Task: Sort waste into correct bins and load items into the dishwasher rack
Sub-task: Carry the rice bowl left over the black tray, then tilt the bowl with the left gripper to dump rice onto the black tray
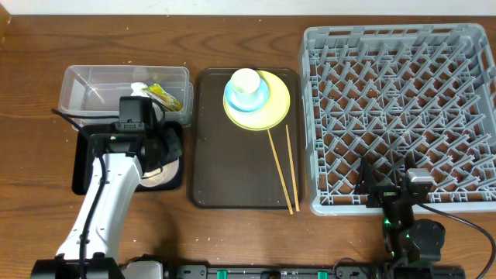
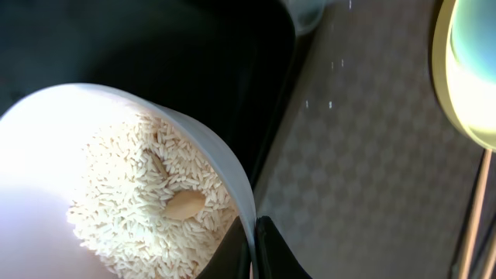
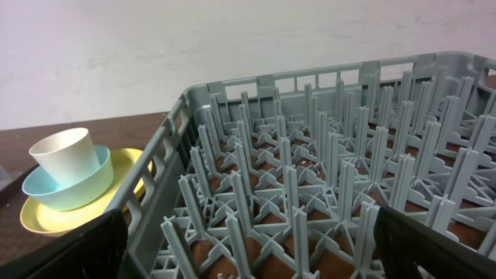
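Observation:
My left gripper (image 2: 254, 249) is shut on the rim of the white bowl (image 2: 46, 147), which holds rice crumbs (image 2: 139, 194), above the black tray (image 1: 85, 167). The bowl also shows in the overhead view (image 1: 161, 175). The clear tub (image 1: 97, 87) holds the tissue (image 1: 139, 88) and the snack wrapper (image 1: 164, 96). The white cup (image 1: 245, 82) sits in the light blue dish (image 1: 232, 99) on the yellow plate (image 1: 271, 108). Two chopsticks (image 1: 283, 167) lie in front of them. My right gripper (image 3: 256, 256) is open at the front edge of the dishwasher rack (image 1: 403, 116).
The dark brown serving tray (image 1: 232, 170) lies between the bins and the rack and carries the stacked dishes and chopsticks. Bare wooden table lies along the front edge. The rack's pegs (image 3: 310, 178) stand close before my right fingers.

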